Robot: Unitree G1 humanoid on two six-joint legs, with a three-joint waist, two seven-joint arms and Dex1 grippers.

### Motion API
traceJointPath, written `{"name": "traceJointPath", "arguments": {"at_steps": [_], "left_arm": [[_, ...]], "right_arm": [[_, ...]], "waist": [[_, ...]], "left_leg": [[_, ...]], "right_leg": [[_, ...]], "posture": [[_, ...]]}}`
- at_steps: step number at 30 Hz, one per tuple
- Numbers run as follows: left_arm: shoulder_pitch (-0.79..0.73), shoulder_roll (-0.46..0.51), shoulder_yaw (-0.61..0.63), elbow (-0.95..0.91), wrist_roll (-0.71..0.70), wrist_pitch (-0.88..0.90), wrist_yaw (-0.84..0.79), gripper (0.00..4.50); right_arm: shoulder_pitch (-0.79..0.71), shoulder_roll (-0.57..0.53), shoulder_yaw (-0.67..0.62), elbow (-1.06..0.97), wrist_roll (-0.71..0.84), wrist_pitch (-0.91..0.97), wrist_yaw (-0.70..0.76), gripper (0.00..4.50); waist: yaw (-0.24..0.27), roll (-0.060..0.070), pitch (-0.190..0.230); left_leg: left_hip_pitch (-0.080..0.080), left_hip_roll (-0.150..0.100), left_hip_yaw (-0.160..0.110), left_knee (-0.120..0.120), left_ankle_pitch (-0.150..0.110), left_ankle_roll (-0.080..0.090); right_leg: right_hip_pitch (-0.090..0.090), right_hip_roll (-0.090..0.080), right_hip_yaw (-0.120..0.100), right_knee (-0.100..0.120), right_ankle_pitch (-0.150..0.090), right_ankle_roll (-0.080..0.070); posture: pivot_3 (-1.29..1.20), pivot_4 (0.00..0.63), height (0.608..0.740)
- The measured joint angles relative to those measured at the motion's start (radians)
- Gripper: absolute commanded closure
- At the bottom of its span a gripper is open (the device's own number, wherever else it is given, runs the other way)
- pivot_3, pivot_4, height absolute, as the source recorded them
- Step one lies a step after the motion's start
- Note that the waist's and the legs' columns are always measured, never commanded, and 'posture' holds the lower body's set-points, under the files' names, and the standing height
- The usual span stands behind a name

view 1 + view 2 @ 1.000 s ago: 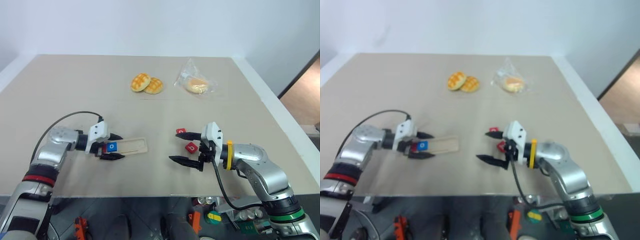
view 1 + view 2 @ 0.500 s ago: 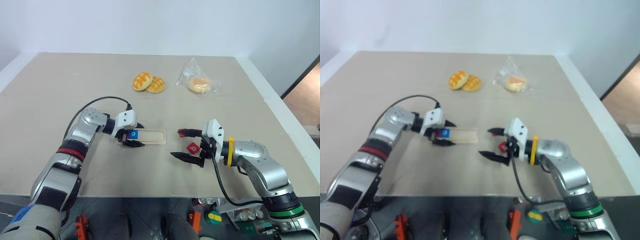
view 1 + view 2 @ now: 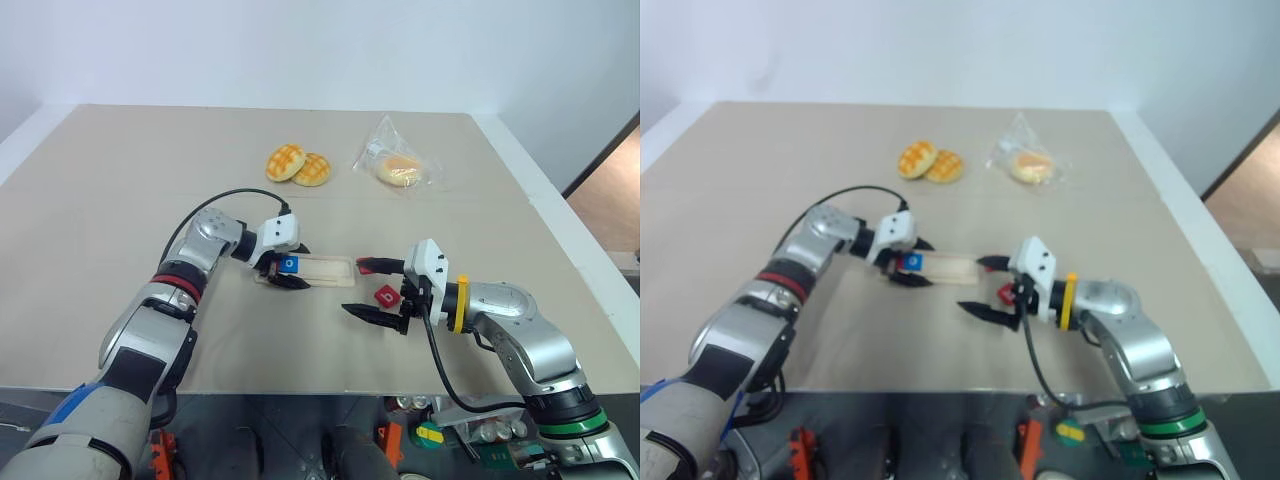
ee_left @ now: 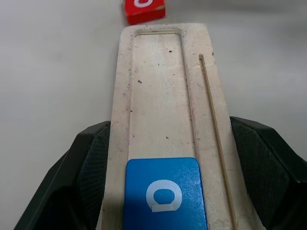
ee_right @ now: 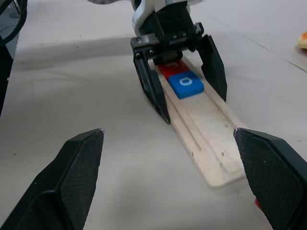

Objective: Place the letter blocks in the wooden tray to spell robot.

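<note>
The wooden tray (image 3: 325,272) lies flat on the table, and my left gripper (image 3: 297,266) is shut across its left end. In its groove sit a blue letter block (image 4: 165,196) marked "o" and, behind it, a red one (image 5: 169,69) partly hidden by the gripper. My right gripper (image 3: 368,288) stands open just past the tray's right end. A loose red letter block (image 3: 387,296) lies on the table between its fingers. Another red block (image 4: 144,8) lies just beyond the tray's end, beside the far finger.
Two yellow buns (image 3: 296,165) lie at the back of the table, with a bagged bun (image 3: 398,168) to their right. A black cable (image 3: 225,200) loops over my left wrist. The table's right edge (image 3: 560,230) runs close by my right arm.
My left arm has slid the tray with the blue block rightward across the table, up to the right gripper. The right gripper has stayed in place, still open.
</note>
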Motion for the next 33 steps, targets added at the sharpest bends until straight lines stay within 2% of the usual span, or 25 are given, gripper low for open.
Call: {"name": "traceJointPath", "arguments": {"at_steps": [16,18,19,26,33], "left_arm": [[-0.005,-0.024,0.005,0.01,0.006,0.023,-0.006,1.29],[-0.005,-0.025,0.005,0.01,0.006,0.029,-0.006,0.22],[-0.005,-0.025,0.004,0.011,0.009,0.033,-0.008,0.01],[-0.004,-0.02,0.004,0.009,0.009,0.046,-0.015,0.01],[-0.002,0.084,0.051,-0.098,-0.031,0.105,-0.074,0.01]], "right_arm": [[0.003,0.0,0.0,0.0,0.0,0.0,-0.005,0.0],[0.003,0.0,0.0,0.0,0.0,0.0,-0.004,0.0],[0.003,0.0,0.0,0.0,0.0,0.0,-0.004,0.0],[0.003,0.0,0.0,0.0,0.0,0.0,-0.004,0.0],[0.006,-0.001,-0.003,-0.001,0.001,0.004,-0.01,0.0]], "waist": [[0.0,0.0,0.0],[0.0,0.0,0.0],[0.0,0.0,0.0],[0.0,0.0,0.0],[-0.005,0.001,0.0]], "left_leg": [[0.0,0.0,0.0,0.0,0.0,0.0],[0.0,0.0,-0.001,0.0,0.0,0.0],[0.0,0.0,-0.001,0.0,0.0,0.0],[0.0,0.0,-0.001,0.0,0.0,0.0],[0.0,0.001,-0.001,0.0,0.0,0.0]], "right_leg": [[0.0,0.0,0.0,0.0,0.0,0.0],[0.0,0.0,0.0,0.0,0.0,0.0],[0.0,0.0,0.0,0.0,0.0,0.0],[0.0,0.0,0.0,0.0,0.0,0.0],[0.0,0.0,-0.001,0.0,0.0,0.0]], "posture": [[0.0,0.15,0.74],[0.0,0.15,0.74],[0.0,0.15,0.74],[0.0,0.15,0.74],[0.0,0.15,0.74]]}}
